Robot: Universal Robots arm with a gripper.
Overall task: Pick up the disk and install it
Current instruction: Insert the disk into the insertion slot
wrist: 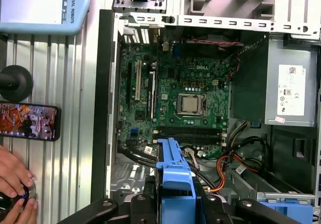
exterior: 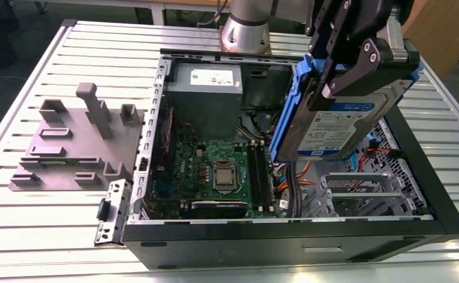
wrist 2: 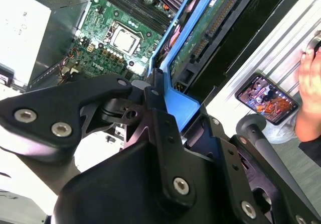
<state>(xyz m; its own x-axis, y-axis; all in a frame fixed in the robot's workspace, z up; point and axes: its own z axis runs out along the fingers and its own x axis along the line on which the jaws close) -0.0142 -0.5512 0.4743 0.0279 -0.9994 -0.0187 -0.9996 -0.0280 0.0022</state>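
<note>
My gripper [exterior: 354, 76] is shut on the disk [exterior: 335, 127], a silver drive with a white-and-blue label and blue side rails. The disk hangs tilted, label toward the exterior camera, above the right side of the open computer case [exterior: 450, 219]. It is over the metal drive bay [exterior: 363, 188], with a gap between them. In the second wrist view the disk's blue rail [wrist 2: 181, 40] runs away from the black fingers [wrist 2: 155, 96]. In the first wrist view the blue rail [wrist: 173, 171] sticks out between my gripper's jaws over the case's cables.
The case holds a green motherboard [exterior: 213, 171], a grey power supply [exterior: 206, 82] and orange cables [wrist: 220, 176]. A grey fixture block [exterior: 72, 141] lies on the slatted table at the exterior view's left. A phone [wrist: 30, 121] and a person's hand [wrist: 15, 184] are beside the case.
</note>
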